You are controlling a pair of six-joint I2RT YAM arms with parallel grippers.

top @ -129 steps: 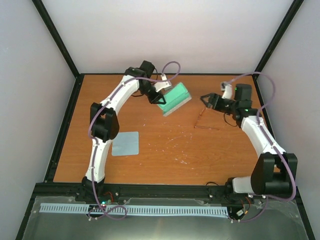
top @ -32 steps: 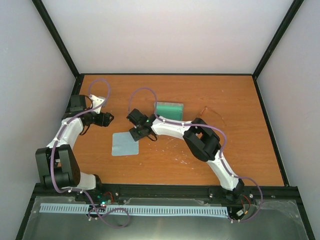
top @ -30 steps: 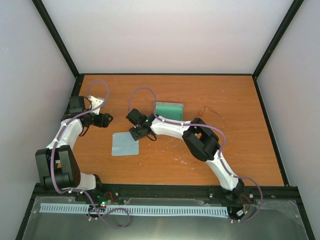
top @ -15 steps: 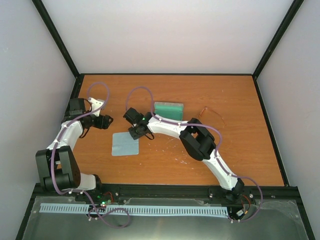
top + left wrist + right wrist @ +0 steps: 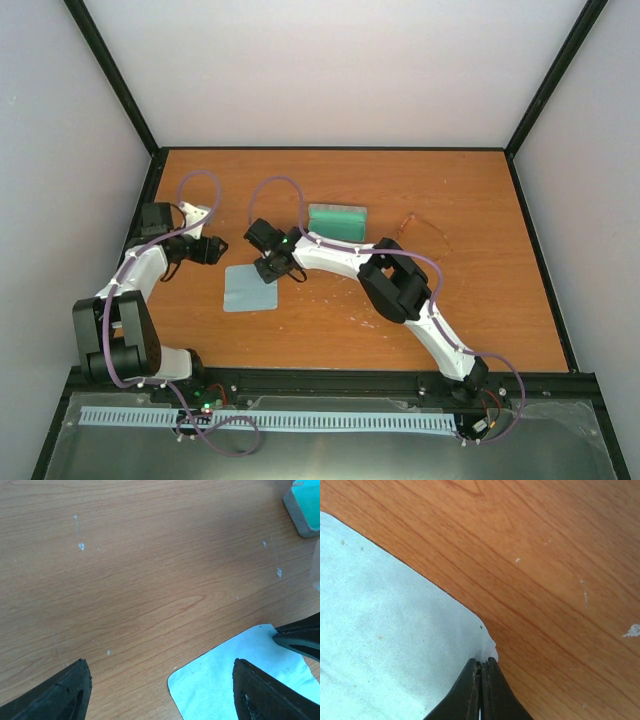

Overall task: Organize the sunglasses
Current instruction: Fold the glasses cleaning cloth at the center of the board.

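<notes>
on the orange bench, pinches the far-right corner of the cloth in the right end effector, closed tight after edging left. brings the left end effector, spread wide, nearer. leaves the sunglasses at far right, apart from the box; probably deals with the cloth first.

Right arm reaches far left, elbow bent. Right pincer sits low at far-right corner of cloth, fingers pressed together on that corner. Left arm folded. Left pincer off cloth's far-left corner, fingers spread wide.
</notes>
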